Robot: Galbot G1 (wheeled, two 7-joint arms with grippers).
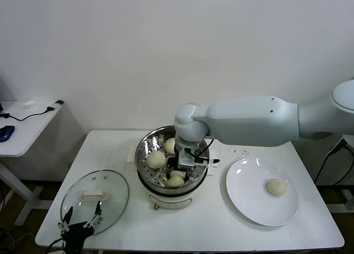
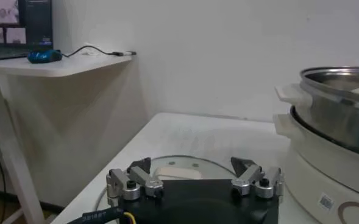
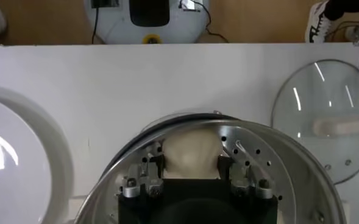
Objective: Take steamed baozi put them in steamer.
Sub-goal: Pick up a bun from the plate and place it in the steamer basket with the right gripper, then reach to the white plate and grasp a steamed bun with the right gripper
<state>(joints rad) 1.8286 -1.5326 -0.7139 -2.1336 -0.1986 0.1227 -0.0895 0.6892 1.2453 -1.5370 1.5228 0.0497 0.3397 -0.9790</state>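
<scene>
- Lowering a baozi [image 3: 189,155] into the steamer [image 1: 145,147], the right gripper [image 3: 190,168] has its fingers clamped on the bun over the perforated tray.
- Left gripper [image 2: 194,181] idles with fingers apart by the glass lid [image 1: 113,201].
- One bun [image 1: 276,187] waits on the plate [image 1: 243,196].
- The gripper partly hides the buns already inside, so can't count them for sure.

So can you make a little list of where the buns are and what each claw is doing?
buns in steamer: one loose on the tray, pale bun
held bun: gripped by right claw, over the tray
bun behind arm: partly hidden
plate: one bun
left claw: open, parked above glass lid
</scene>
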